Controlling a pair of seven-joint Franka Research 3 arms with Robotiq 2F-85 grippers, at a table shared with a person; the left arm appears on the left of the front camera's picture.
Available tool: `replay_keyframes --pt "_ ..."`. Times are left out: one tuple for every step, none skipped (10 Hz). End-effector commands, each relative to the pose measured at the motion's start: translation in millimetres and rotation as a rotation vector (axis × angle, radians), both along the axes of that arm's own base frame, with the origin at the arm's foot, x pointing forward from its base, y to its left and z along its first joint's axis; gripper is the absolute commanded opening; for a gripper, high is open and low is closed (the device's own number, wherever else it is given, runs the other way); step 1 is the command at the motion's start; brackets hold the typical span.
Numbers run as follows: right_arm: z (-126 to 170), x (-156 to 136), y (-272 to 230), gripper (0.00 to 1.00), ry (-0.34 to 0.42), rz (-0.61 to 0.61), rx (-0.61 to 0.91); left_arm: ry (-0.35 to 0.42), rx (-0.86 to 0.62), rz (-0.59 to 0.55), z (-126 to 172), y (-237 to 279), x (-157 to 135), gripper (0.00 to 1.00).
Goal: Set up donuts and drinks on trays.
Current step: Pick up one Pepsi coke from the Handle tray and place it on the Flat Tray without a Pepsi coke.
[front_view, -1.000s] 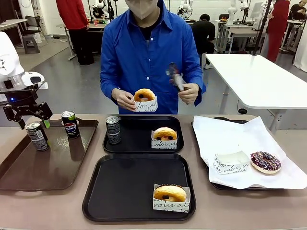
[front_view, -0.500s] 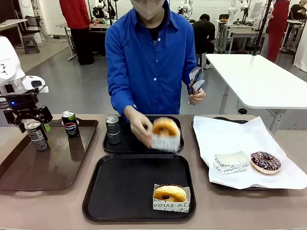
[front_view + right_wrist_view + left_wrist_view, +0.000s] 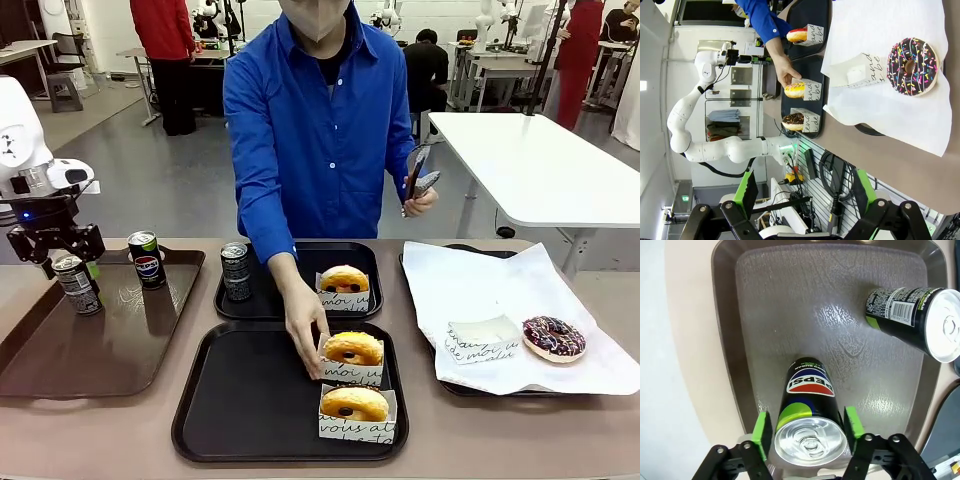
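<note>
The left claw [image 3: 807, 426] straddles a black Pepsi can [image 3: 807, 385], with 1 green pad [image 3: 761, 432] on each side of its silver top; whether the pads press it I cannot tell. That can is on the brown tray [image 3: 100, 350] at the 9 o'clock end of the counter [image 3: 120, 430], with a second can [image 3: 147, 260] at its 2 o'clock. The right claw [image 3: 805, 197] hangs with its fingers apart and nothing between them. At 6 o'clock, the near black tray [image 3: 250, 400] carries 2 sleeved donuts. The person's hand [image 3: 303, 335] touches the rear donut [image 3: 352, 350], which sits at 12 o'clock of the front donut [image 3: 352, 405]. The far black tray [image 3: 290, 290] holds a grey can [image 3: 236, 270] at 9 o'clock and a third sleeved donut [image 3: 344, 280] at 3 o'clock. A chocolate sprinkled donut [image 3: 553, 337] lies on white paper [image 3: 480, 280] at the counter's 3 o'clock.
</note>
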State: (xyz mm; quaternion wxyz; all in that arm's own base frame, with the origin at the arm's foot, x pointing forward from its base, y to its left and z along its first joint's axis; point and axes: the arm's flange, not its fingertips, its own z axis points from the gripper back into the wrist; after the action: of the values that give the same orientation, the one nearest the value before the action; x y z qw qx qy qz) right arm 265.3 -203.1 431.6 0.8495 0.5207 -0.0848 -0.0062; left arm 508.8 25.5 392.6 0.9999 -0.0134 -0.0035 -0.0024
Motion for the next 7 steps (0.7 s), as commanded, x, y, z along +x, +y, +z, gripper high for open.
replay_keyframes --pt "-0.3 0.6 -0.6 1.00 -0.015 0.004 0.015 -0.013 0.032 0.019 -6.6 -4.7 -1.6 0.00" --pt "-0.3 0.6 -0.6 1.00 -0.015 0.004 0.015 -0.009 0.030 0.021 -7.3 -4.0 0.3 0.00" --pt "-0.3 0.6 -0.6 1.00 -0.015 0.004 0.015 -0.008 0.028 0.020 -7.6 -3.8 1.3 0.00" --pt "-0.3 0.6 -0.6 1.00 -0.015 0.004 0.015 -0.003 0.024 0.018 -8.2 -4.1 1.4 0.09" --pt "-0.3 0.6 -0.6 1.00 -0.015 0.004 0.015 0.002 0.020 0.019 -9.1 -4.2 0.7 0.02" --pt "-0.3 0.6 -0.6 1.00 -0.015 0.004 0.015 0.013 0.022 0.025 -9.2 -3.6 0.7 0.00" --pt "-0.3 0.6 -0.6 1.00 -0.015 0.004 0.015 0.013 0.015 0.027 -5.4 -2.6 0.0 0.00"
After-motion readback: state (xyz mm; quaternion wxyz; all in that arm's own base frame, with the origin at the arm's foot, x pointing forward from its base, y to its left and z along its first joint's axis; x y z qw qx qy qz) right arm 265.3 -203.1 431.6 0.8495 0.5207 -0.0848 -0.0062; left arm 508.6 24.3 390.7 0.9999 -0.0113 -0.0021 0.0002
